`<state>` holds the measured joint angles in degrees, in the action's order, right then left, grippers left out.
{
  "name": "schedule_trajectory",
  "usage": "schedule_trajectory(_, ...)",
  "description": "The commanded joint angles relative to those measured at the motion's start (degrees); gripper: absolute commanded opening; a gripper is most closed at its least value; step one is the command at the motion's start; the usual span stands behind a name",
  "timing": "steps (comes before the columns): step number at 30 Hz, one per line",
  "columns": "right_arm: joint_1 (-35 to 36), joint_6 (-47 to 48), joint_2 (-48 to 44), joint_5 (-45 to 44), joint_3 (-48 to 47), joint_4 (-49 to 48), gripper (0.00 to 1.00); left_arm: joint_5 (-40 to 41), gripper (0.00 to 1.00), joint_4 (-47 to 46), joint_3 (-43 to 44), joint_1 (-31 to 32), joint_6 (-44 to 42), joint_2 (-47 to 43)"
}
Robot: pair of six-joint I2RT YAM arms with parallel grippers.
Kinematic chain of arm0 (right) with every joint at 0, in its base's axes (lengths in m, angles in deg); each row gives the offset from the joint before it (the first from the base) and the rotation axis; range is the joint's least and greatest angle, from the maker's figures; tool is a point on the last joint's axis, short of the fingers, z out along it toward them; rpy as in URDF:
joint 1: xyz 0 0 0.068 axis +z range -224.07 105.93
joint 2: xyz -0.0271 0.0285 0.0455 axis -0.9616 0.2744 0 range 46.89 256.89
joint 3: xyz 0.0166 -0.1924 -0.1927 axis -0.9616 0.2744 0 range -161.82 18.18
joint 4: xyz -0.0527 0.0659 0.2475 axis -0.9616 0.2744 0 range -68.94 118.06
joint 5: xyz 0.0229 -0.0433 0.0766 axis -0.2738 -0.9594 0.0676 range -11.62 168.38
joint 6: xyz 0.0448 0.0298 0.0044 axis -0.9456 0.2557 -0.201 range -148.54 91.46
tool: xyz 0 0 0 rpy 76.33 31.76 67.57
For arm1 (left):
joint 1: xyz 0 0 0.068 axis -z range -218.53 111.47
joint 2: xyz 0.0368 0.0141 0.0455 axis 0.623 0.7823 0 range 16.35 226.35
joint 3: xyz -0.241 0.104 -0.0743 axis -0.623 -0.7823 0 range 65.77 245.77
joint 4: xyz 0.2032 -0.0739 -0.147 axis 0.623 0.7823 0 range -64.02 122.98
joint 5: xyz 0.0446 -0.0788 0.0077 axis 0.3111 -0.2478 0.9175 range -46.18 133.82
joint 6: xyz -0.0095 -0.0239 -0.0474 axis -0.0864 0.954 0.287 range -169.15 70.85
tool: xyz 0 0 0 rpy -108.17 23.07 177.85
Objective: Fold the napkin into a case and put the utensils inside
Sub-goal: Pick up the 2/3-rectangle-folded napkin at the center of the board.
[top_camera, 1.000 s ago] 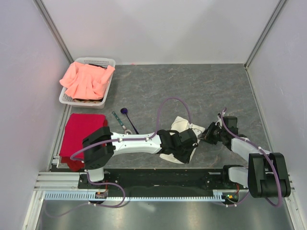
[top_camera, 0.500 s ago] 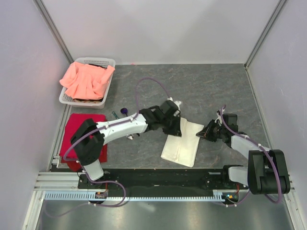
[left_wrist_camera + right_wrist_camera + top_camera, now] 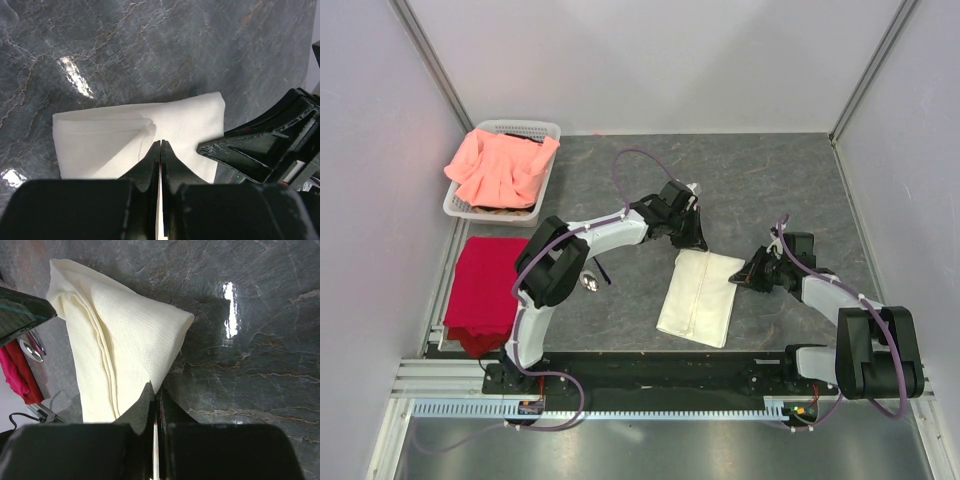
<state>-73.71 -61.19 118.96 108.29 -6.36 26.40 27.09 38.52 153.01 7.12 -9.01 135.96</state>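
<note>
— While both pairs of jaws are pressed together, where's the napkin [image 3: 700,297]?
— The right gripper [image 3: 152,387] pinches its edge, probably to lift a layer. The left gripper [image 3: 160,145] sits closed over the opposite corner, hovering above it.

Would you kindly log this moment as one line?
napkin: folded strip | left gripper: shut above napkin | right gripper: shut on napkin | utensils: outside

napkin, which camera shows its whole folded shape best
Top external: the napkin shows as a whole folded strip, nearly every edge in view. Left wrist shows only one end, partly behind its jaws; right wrist shows the layered folds close up but not the whole strip.
</note>
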Motion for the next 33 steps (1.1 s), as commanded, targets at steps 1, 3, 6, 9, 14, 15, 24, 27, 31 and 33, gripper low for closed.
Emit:
schedule_trajectory(1,-0.1,2.1,1.0,0.2,-2.5,0.8,0.0,-2.7,0.05,-4.4,0.0,-0.6,2.5,0.1)
schedule_trajectory(3,-0.2,2.8,0.8,-0.2,-2.7,1.4,0.0,-3.6,0.05,-5.4,-1.5,-0.6,2.4,-0.2)
schedule_trajectory(6,-0.2,3.3,0.3,-0.7,-3.1,2.2,0.0,-3.0,0.04,-5.3,-1.9,-0.9,1.8,0.4)
schedule_trajectory(9,-0.2,3.6,0.3,-0.7,-3.9,2.4,0.0,-3.0,0.03,-5.9,-1.8,-1.5,2.2,1.5)
schedule_trajectory(14,0.0,4.4,0.6,-0.9,-5.5,3.9,0.0,-3.0,0.02,-6.6,-2.2,-1.6,3.2,2.8)
schedule_trajectory(15,0.3,4.3,0.4,-0.9,-5.5,3.9,0.0,-3.3,0.02,-7.1,-2.3,-1.6,3.4,2.8)
schedule_trajectory(24,0.6,4.3,0.2,-0.9,-5.4,3.7,0.0,-4.3,0.02,-8.3,-4.6,-1.7,3.5,1.7)
schedule_trajectory(27,1.5,3.9,-0.4,-1.6,-5.9,3.5,0.0,-5.7,0.02,-8.2,-4.1,-2.0,5.3,3.3)
schedule_trajectory(31,2.9,3.0,0.4,-1.3,-6.5,3.5,0.0,-8.4,0.02,-9.7,-3.3,-2.1,7.7,6.1)
schedule_trajectory(33,4.4,2.4,-0.1,-1.8,-7.1,3.6,0.0,-8.2,0.02,-9.9,-3.7,-2.1,8.3,6.3)
